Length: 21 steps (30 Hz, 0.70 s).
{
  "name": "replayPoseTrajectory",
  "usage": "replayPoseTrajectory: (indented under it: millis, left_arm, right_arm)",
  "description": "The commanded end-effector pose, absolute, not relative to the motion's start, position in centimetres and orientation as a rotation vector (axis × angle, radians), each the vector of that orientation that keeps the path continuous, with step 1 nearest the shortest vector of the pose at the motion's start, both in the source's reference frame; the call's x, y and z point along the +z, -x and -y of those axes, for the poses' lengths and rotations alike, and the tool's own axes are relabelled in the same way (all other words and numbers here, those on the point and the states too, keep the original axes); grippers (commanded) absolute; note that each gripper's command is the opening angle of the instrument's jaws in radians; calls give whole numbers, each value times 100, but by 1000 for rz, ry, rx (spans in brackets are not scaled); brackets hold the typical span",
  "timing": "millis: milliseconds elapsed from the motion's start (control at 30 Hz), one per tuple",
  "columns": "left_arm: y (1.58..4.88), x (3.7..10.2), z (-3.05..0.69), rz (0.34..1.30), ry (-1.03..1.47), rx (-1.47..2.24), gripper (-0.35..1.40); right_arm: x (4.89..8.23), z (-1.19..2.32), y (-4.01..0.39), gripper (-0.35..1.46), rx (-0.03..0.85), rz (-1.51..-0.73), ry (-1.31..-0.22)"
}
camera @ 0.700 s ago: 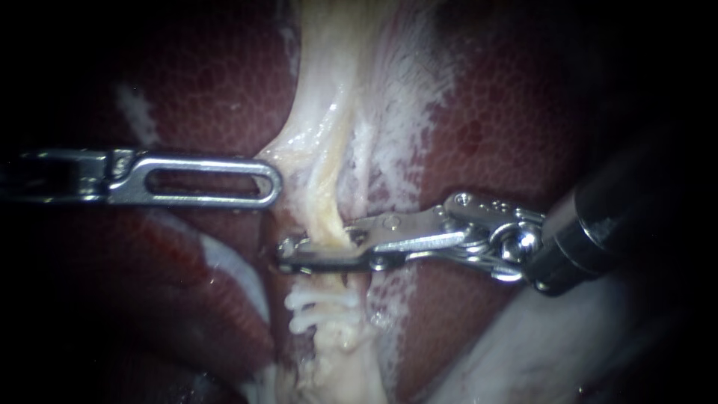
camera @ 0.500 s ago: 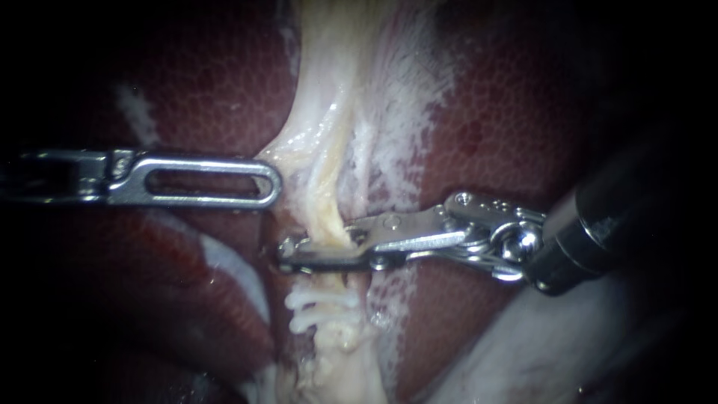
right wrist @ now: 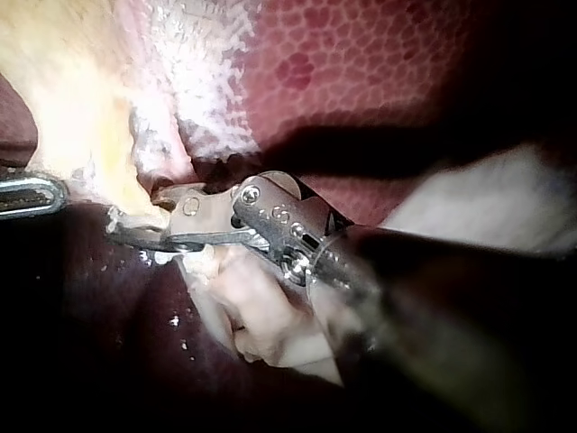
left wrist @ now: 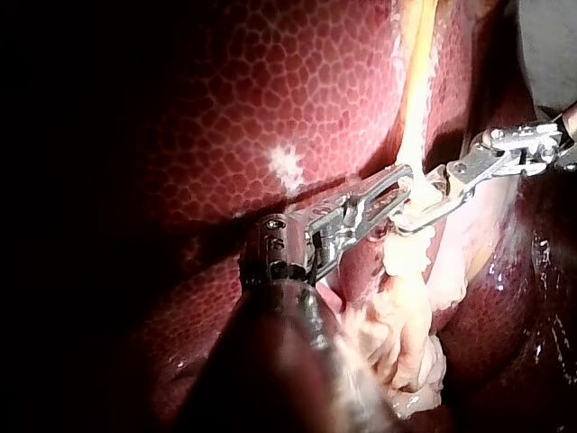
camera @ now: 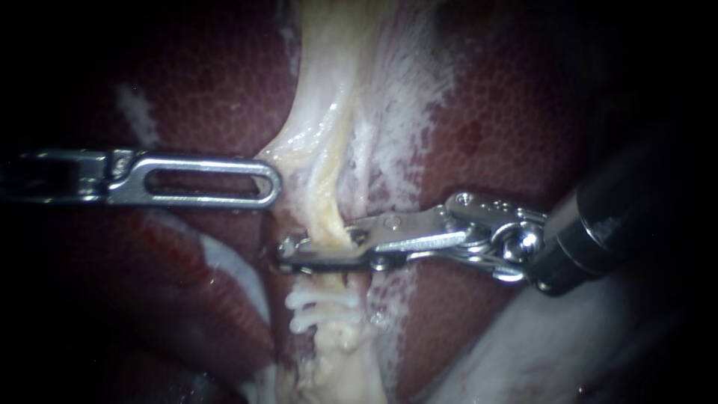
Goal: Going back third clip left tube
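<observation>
You are holding the right instrument [camera: 292, 253] across the tube [camera: 327, 202]. Its jaws are pressing on the tube from both sides, with the tube between them. Whether a clip is sitting inside them, the views are not showing. Two white clips [camera: 323, 305] are sitting on the tube just below the jaws. The left instrument [camera: 269, 182] is lying over the liver [camera: 493, 120], its tip at the tube's left edge, just above the right instrument. By my reading, you are only starting the withdrawal. Next you are needing to part the jaws enough to clear the tube, then draw straight back along the shaft without dragging the tube or knocking the clips.
</observation>
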State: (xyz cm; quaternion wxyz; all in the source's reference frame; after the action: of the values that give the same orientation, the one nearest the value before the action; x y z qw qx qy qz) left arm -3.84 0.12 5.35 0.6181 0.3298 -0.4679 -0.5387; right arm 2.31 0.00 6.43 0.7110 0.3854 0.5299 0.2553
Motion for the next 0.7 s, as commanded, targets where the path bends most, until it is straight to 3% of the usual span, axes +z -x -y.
replayPoseTrajectory:
  millis: [33, 300, 700]
  left_arm:
    - [384, 535, -12, 1077, -759, -1240, -35]
    - [384, 535, -12, 1077, -759, -1240, -35]
    - [383, 535, -12, 1077, -759, -1240, -35]
  right_arm:
    - [646, -1, -231, 34, 551, -1183, -846]
    - [648, -3, -234, 57, 521, -1241, -814]
    - [647, -4, -221, 60, 476, -1255, -780]
